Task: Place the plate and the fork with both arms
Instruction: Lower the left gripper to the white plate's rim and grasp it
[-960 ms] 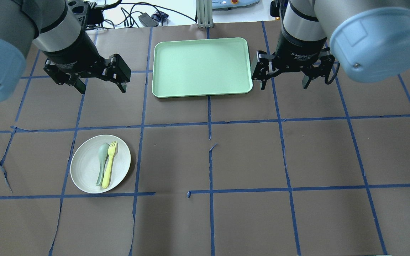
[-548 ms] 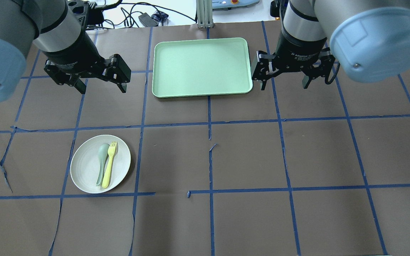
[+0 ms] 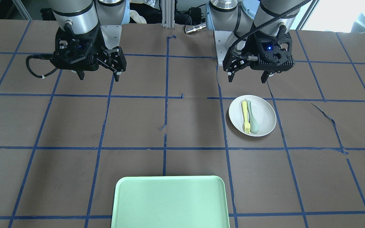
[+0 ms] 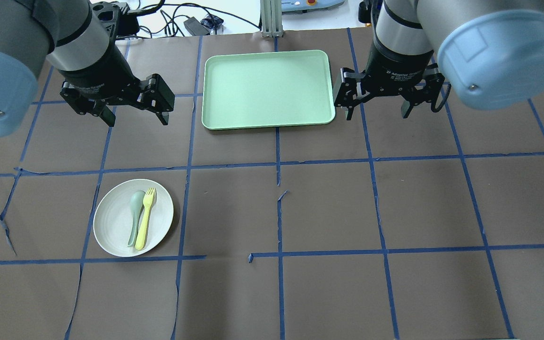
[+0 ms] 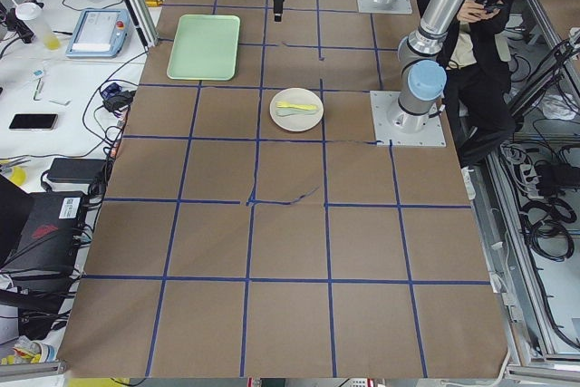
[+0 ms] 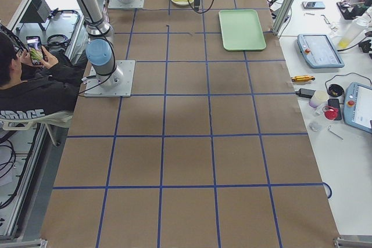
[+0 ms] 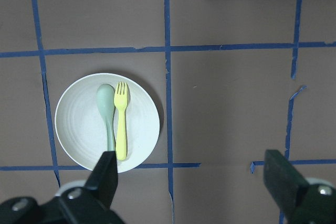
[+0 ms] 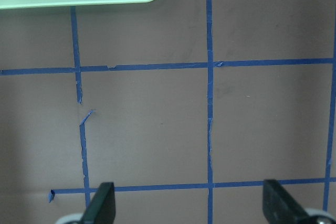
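The off-white plate (image 4: pixel 111 222) lies on the brown table at the near left, with the pale-yellow fork (image 4: pixel 145 219) and a grey-green spoon (image 4: pixel 135 212) side by side on it. My left gripper (image 4: pixel 136 118) hangs open and empty high above the table, beyond the plate. The left wrist view looks down on the plate (image 7: pixel 79 124) and fork (image 7: pixel 121 124) between the open fingers (image 7: pixel 107 174). My right gripper (image 4: pixel 377 114) is open and empty, just right of the mint-green tray (image 4: pixel 268 89). In the front-facing view the plate (image 3: pixel 263 114) lies below the left gripper (image 3: pixel 246 79).
The mint-green tray stands bare at the table's far middle, between the two grippers. Blue tape lines, torn in places, grid the brown paper cover. Cables and devices lie beyond the far edge. An operator (image 6: pixel 29 79) sits by the robot's base.
My left arm has shifted very slightly. The right arm, plate, fork and spoon have not moved.
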Controlling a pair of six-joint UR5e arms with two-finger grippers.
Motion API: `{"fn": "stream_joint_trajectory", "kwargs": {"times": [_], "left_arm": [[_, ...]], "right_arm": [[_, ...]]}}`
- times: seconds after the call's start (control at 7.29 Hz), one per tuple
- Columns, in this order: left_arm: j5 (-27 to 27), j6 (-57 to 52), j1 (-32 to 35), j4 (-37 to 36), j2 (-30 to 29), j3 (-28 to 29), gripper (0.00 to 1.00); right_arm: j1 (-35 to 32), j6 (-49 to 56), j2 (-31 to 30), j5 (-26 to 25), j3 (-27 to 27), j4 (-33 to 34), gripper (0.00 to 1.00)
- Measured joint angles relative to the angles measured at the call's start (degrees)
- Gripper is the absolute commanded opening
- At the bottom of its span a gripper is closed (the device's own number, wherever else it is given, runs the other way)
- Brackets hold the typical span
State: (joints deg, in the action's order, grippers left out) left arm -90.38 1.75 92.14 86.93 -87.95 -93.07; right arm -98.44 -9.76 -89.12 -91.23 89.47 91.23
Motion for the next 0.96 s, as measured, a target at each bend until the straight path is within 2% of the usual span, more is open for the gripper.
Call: {"fn": "stream_joint_trajectory", "kwargs": {"times": [0.14,0.41,0.69,0.96], "left_arm": [[-0.1,-0.4,-1.2,-1.4,-0.2,-2.2,1.0],[-0.3,-2.9,-7.3,-10.7,-0.8,-11.0,1.0],[0.0,-9.9,-15.5,-21.6,-1.4,-20.7,1.0],[0.1,-19.6,-23.3,-27.1,-3.4,-27.5,1.0]], "right_arm": [[0.0,0.0,0.0,0.0,0.1,0.0,1.0],[0.0,0.0,0.0,0.0,0.3,0.0,1.0],[0.0,-0.1,0.0,0.1,0.5,0.0,1.0],[0.0,-0.1,0.1,0.1,0.5,-0.1,1.0]]}}
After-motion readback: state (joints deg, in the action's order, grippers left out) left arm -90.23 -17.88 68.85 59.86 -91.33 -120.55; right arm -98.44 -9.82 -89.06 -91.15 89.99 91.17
